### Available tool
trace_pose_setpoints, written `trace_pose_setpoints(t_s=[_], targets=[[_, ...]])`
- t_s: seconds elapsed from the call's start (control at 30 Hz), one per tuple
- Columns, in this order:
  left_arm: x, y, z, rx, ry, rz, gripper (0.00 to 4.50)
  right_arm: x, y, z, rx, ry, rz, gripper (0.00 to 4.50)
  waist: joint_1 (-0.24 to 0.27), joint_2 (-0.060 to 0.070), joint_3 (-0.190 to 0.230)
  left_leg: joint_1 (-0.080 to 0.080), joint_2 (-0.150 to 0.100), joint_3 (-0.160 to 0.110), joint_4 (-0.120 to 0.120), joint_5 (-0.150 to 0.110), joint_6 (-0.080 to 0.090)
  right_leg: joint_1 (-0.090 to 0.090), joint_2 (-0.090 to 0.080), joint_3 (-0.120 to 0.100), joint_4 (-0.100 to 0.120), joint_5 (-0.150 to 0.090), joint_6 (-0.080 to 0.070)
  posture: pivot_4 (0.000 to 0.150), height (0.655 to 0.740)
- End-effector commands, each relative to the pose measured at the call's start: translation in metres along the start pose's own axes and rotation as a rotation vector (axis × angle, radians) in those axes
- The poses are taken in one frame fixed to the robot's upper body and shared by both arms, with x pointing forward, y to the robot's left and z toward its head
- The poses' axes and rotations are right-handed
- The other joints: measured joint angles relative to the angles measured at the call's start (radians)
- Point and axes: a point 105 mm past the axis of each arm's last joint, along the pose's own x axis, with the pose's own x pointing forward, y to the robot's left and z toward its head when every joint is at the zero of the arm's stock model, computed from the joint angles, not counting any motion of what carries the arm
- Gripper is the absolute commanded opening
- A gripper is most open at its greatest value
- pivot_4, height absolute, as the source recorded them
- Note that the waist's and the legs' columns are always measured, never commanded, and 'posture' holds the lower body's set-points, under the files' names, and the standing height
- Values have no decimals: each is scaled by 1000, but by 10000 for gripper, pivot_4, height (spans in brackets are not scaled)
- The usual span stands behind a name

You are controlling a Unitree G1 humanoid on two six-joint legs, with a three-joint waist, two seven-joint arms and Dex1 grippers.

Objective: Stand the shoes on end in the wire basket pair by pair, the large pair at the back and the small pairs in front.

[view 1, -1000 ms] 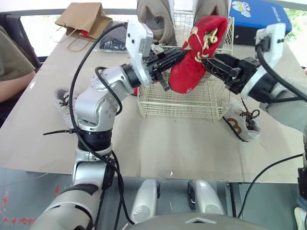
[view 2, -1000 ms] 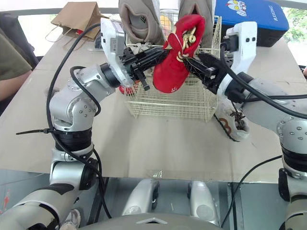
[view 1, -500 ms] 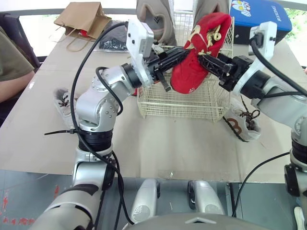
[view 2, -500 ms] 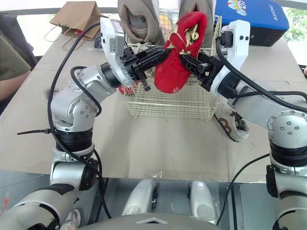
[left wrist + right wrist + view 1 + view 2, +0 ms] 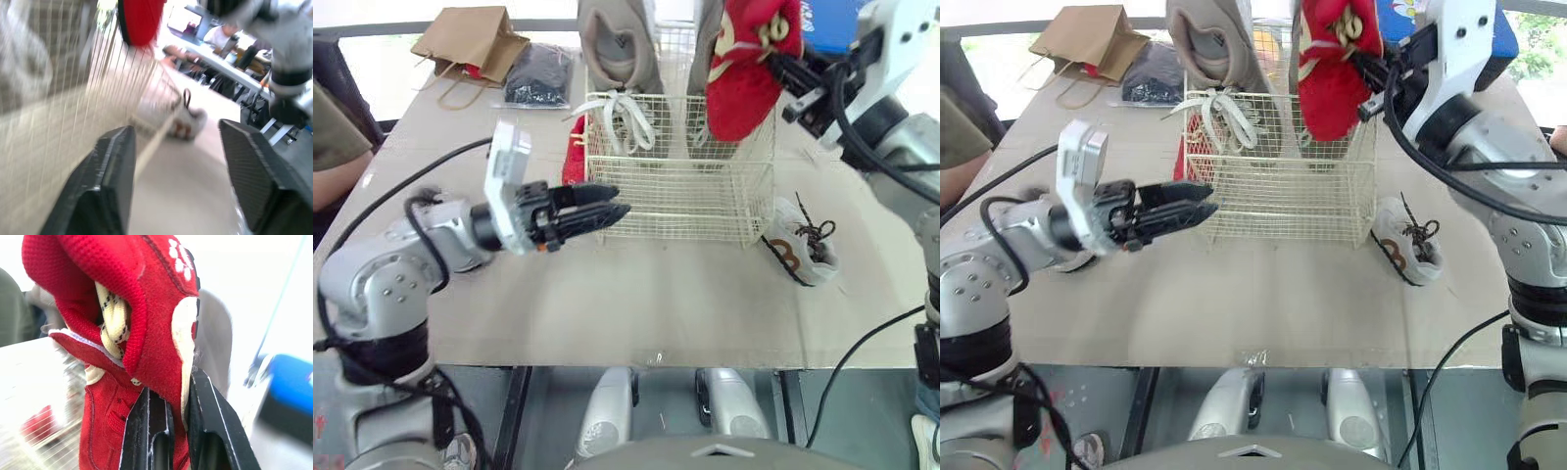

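Your counter [image 5: 656, 304] is a flat, matte tan sheet. On it, toward 12 o'clock, stands the wire basket [image 5: 685, 201], a cream rectangular grid of thin rods.

The 2 large grey shoes [image 5: 619, 54] stand on end along its 12 o'clock wall. They look soft and suede-like, and white laces spill over the rim.

A creased brown paper bag [image 5: 470, 39] lies at the counter's 11 o'clock.

Your right gripper [image 5: 172, 383] has its jaws clenched on the side edge of the red shoe [image 5: 744, 78]. The shoe has a knitted collar, a suede-like upper, a cream heel patch and thick cream laces. It hangs toe down over the basket's 2 o'clock corner, in front of one grey shoe.

A second red shoe [image 5: 573, 157] sits against the basket's 9 o'clock wall. It is outside the basket.

A small white shoe [image 5: 803, 250] with dark laces stands on its sole at the basket's 4 o'clock.

Your left gripper [image 5: 622, 201] hovers at the basket's 8 o'clock corner, with its jaws released and nothing between them.
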Motion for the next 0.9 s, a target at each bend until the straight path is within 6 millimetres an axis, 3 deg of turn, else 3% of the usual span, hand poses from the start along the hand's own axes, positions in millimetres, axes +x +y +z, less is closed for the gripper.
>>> trace_pose_setpoints(t_s=[0.03,0.13,0.3,0.33,0.37,0.43,0.53,0.67,0.73,0.9], targets=[[-5,-15,7,104,-31,-12,29852,3,-1,11,-129,-84,24,0,7,0,0,0,0,1,0,0,0,0,0,1,0,0,0,1500,7400],[-6,-14,11,121,-81,25,29852,6,2,-13,-200,-49,45,0,13,-1,0,0,0,1,0,0,0,0,0,1,0,0,0,1500,7400],[-5,-13,15,162,-99,58,29852,-2,3,-72,-116,52,50,0,12,-2,-1,0,0,1,1,0,0,0,0,1,0,0,0,1500,7400],[-6,-12,16,167,-107,73,30367,-5,2,-80,-50,53,42,6867,11,-1,-1,0,0,1,1,0,0,0,0,1,0,0,0,1500,7400],[-8,-10,16,170,-111,89,30367,-8,3,-86,-21,59,45,9502,10,-1,-1,0,0,1,0,0,0,0,0,1,0,0,0,1500,7400],[-13,-2,16,173,-124,139,30367,-11,5,-94,-22,69,50,18892,6,-1,-1,1,0,2,0,0,0,0,0,2,1,0,0,1500,7400],[-30,29,23,168,-159,276,30367,-14,2,-84,-32,41,29,33180,8,0,-1,3,0,2,0,0,0,1,0,2,1,0,0,1500,7400],[-54,78,31,148,-143,458,30367,-28,3,-59,-71,12,54,33180,16,0,-1,2,0,-1,1,0,0,1,1,-1,2,0,-1,1500,7400],[-59,104,24,104,-39,525,30367,-39,7,-44,-119,-1,92,33180,26,1,-1,1,-1,-1,1,0,0,2,0,-1,1,0,-1,1500,7400],[-46,157,17,-30,88,574,30367,-72,45,-18,-218,31,340,33180,35,0,-1,0,-1,-2,0,0,0,2,0,-4,-2,0,0,1500,7400]])
